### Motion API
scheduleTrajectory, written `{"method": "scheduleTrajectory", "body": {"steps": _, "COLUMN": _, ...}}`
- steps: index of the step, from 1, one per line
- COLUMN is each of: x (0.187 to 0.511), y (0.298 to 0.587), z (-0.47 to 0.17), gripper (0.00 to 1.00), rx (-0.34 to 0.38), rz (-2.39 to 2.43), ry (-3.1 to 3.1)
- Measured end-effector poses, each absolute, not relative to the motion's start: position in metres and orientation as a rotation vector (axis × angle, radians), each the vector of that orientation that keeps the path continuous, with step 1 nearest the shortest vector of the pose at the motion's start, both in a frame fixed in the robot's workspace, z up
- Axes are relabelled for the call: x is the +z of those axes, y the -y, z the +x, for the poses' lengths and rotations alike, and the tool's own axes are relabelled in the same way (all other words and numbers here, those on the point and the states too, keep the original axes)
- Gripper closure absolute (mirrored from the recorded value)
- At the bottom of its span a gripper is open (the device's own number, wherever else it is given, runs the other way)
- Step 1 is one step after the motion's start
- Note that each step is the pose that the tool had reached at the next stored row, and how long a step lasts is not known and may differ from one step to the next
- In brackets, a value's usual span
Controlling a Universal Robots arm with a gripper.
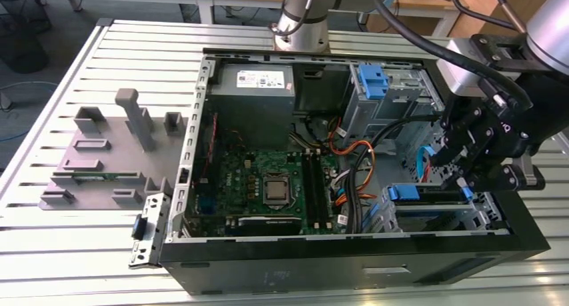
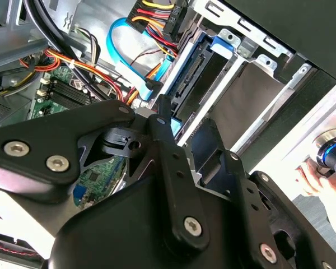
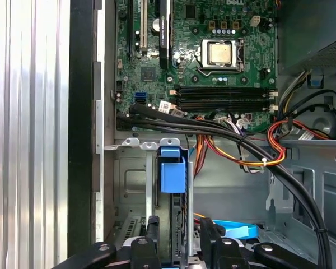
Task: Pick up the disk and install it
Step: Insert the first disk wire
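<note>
The disk (image 2: 193, 78) stands on edge in the drive bay (image 1: 436, 216) at the open computer case's corner, at the exterior view's lower right. Blue carrier rails run along its edges, and a blue tab (image 3: 172, 171) shows at its far end, also seen as the blue tab (image 1: 404, 193) in the exterior view. My gripper (image 1: 464, 183) hangs over that bay. Its black fingers (image 3: 151, 238) flank the near end of the disk (image 3: 178, 224) and are part open around it. In the second wrist view my gripper (image 2: 182, 131) meets the blue rail.
Black, orange and light-blue cables (image 3: 241, 148) run close beside the bay. The motherboard (image 1: 266, 186) fills the case floor, and a grey power-supply box (image 1: 258, 79) sits at the back. A second cage holds a blue clip (image 1: 374, 79). A grey fixture plate (image 1: 106, 153) lies outside. A person's hand (image 2: 319, 179) rests near the case.
</note>
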State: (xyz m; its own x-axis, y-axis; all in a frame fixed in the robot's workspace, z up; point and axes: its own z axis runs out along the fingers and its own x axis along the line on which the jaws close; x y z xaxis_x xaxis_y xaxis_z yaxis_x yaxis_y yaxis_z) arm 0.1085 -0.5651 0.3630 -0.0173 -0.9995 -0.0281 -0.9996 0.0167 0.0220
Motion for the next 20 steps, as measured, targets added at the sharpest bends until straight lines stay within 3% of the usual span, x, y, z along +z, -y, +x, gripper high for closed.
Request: {"method": "scheduleTrajectory", "body": {"steps": 20, "x": 0.3659, "y": 0.5598, "z": 0.1085, "gripper": 0.58, "rx": 0.055, "rz": -2.199, "ry": -2.237}}
